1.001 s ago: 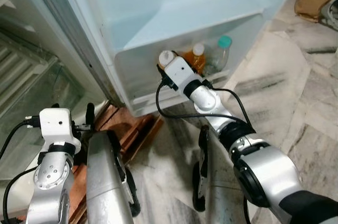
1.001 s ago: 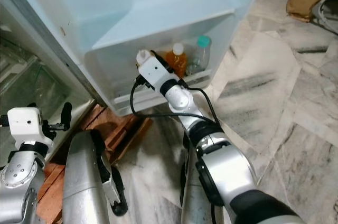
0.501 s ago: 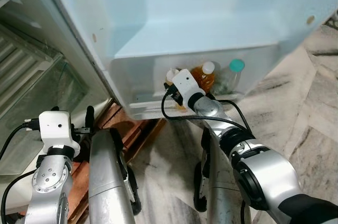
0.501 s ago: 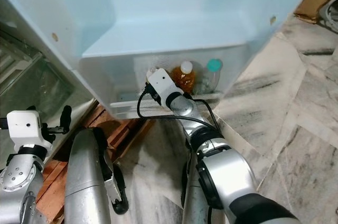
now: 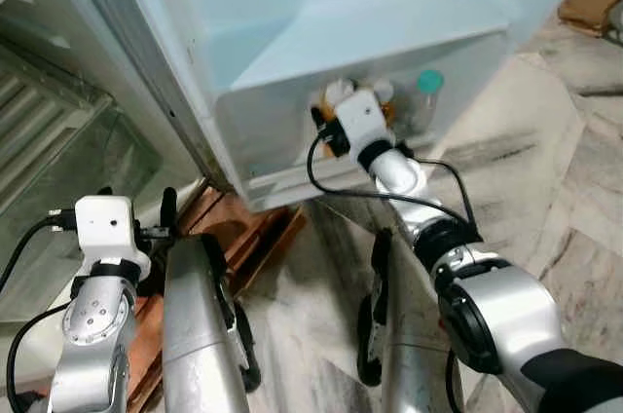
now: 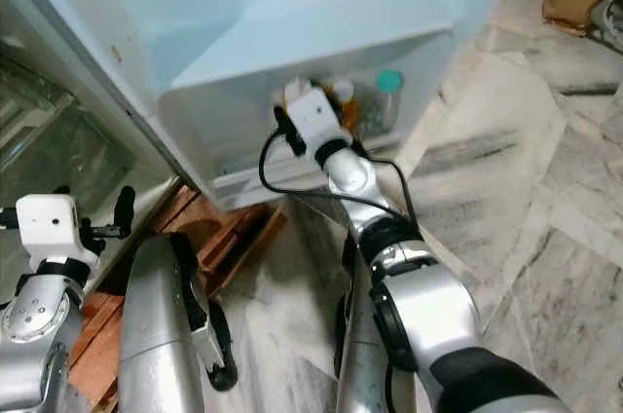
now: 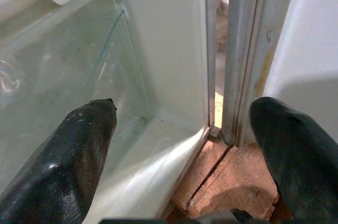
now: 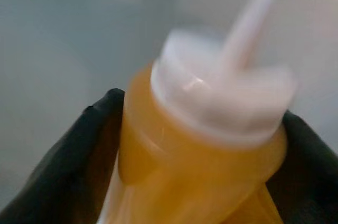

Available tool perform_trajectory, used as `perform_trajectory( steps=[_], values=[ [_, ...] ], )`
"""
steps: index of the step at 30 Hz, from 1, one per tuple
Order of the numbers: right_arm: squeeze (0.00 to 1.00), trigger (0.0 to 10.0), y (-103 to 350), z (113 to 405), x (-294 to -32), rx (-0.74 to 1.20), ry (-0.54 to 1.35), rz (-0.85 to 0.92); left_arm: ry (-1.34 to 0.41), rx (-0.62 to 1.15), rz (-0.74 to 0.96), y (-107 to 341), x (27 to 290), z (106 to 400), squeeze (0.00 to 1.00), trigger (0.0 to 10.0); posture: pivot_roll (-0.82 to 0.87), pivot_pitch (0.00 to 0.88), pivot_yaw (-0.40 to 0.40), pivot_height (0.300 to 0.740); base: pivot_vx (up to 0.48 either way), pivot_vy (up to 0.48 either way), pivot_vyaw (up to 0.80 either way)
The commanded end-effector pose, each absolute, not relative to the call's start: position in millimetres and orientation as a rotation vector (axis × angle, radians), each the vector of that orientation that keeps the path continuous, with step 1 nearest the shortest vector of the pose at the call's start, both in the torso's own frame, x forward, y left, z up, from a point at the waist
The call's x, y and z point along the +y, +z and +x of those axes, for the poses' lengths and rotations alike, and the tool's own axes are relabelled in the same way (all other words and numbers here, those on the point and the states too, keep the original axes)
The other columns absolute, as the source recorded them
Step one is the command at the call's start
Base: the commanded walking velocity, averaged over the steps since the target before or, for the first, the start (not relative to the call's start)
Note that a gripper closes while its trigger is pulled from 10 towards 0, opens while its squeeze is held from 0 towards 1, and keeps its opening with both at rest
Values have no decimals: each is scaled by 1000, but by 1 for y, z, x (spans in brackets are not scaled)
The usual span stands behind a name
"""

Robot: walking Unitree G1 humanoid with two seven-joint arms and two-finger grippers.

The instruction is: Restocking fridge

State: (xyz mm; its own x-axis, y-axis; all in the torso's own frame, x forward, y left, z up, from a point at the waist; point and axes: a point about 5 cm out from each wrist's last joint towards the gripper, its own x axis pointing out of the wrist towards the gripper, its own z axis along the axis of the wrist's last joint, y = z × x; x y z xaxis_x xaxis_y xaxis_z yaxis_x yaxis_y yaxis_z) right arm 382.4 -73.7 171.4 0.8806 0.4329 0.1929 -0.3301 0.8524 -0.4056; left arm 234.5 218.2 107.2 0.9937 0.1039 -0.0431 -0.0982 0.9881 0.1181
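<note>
Inside the lowest white plastic bin of the open fridge door (image 5: 292, 131), the right gripper (image 8: 200, 145) now sits further in than half a second ago, its two black fingers clamped on either side of an orange squeeze bottle with a white nozzle cap (image 8: 211, 129). Wrist unit is over the bin rim; the head camera has also shifted, so part of that change is viewpoint. Judgement: bottle is being set down, release not yet made. Beside it in the bin: an amber bottle with a white cap (image 5: 386, 93), and a clear bottle with a teal cap (image 5: 425, 92). Left gripper (image 7: 185, 145) idle, fingers spread wide, facing the fridge's glass shelf (image 7: 68, 76). Floor: grey-veined marble tile (image 5: 545, 150); fridge rests on reddish wooden blocks (image 5: 253, 233).
</note>
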Motion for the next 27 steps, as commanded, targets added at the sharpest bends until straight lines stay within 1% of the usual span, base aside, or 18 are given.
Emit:
perform_trajectory(
  steps=[1, 12, 20, 23, 26, 27],
  values=[
    [1000, 10000, 174, 381, -72, -305, 420, -362, 112, 76, 116, 100, 219, 233, 0, 10000, 116, 280, -13, 484, 0, 0, 0],
    [1000, 10000, 169, 380, -76, -286, 445, -383, 107, 65, 116, 100, 218, 240, 0, 10000, 109, 259, -7, 484, 0, 0, 0],
    [1000, 10000, 172, 374, -80, -348, 485, -365, 112, 64, 121, 99, 220, 240, 0, 10000, 98, 235, -7, 484, 0, 0, 0],
    [1000, 10000, 162, 357, -84, -393, 516, -341, 112, 66, 119, 96, 220, 238, 0, 10000, 81, 180, -26, 484, 0, 0, 0],
    [1000, 10000, 149, 330, -91, -428, 515, -309, 107, 66, 101, 93, 216, 235, 0, 10000, 72, 154, -40, 484, 0, 0, 0],
    [1000, 10000, 149, 330, -91, -428, 515, -309, 107, 66, 101, 93, 216, 235, 0, 10000, 72, 154, -40, 484, 0, 0, 0]
  ],
)
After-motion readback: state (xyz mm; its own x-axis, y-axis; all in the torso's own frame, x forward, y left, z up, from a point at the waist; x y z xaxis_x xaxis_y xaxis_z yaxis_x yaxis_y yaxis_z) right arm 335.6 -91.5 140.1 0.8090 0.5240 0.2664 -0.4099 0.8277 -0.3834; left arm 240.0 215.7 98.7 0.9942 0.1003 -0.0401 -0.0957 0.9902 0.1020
